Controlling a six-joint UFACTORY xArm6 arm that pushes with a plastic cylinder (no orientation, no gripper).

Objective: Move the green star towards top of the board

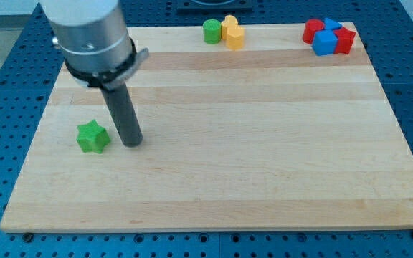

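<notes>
The green star (92, 137) lies on the wooden board (249, 165) at the view's left, a little below mid-height. My tip (133, 143) rests on the board just to the star's right, with a small gap between them. The dark rod rises from the tip up to the grey arm body at the view's top left.
A green cylinder (211, 31) and two yellow blocks (232, 33) sit together at the board's top edge, centre. A cluster of red blocks (343, 38) and blue blocks (325, 41) sits at the top right corner. Blue perforated table surrounds the board.
</notes>
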